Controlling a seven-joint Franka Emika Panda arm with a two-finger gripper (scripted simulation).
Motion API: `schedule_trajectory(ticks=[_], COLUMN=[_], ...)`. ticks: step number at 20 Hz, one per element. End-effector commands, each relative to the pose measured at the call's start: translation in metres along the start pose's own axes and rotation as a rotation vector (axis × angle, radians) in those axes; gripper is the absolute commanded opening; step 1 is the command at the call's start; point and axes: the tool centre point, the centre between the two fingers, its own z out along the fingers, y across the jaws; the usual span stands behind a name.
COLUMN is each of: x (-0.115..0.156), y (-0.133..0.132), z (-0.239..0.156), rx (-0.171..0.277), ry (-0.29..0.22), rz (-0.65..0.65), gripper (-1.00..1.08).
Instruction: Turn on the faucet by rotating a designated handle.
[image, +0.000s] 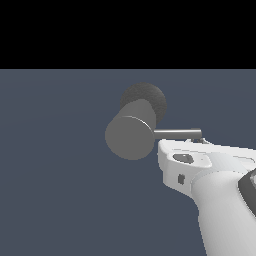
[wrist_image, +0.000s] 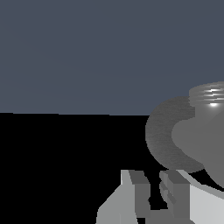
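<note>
From my seat, nearest to the wrist camera are the gripper's (wrist_image: 151, 192) two grey fingers (wrist_image: 139, 192), standing a narrow slot apart with nothing visibly caught between them; I read them as nearly closed but empty, though the handle does not show in this view, so I cannot rule out contact outside the frame. Just beyond the fingertips looms the faucet (wrist_image: 192, 135), its speckled round base filling the space ahead and the smooth body off to one side. In the exterior view the white arm (image: 210, 200) comes in low from that view's right, its hand tucked right under the outer end of the handle (image: 177, 133), the thin rod sticking sideways from the thick cylinder (image: 129, 136). I judge the fingers sit at the rod's tip because a push there gives the most leverage for the turn. Beyond everything lies the plain blue-grey floor (image: 55, 175).
</note>
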Motion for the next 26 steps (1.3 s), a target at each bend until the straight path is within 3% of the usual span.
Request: schedule_trajectory(ticks=[1, 26], x=[0.000, -0.078], y=[0.000, 0.029], z=[0.000, -0.002], rx=[0.000, -0.021], ry=[-0.001, -0.033], rz=[0.000, 0.004], gripper=[-1.00, -1.00])
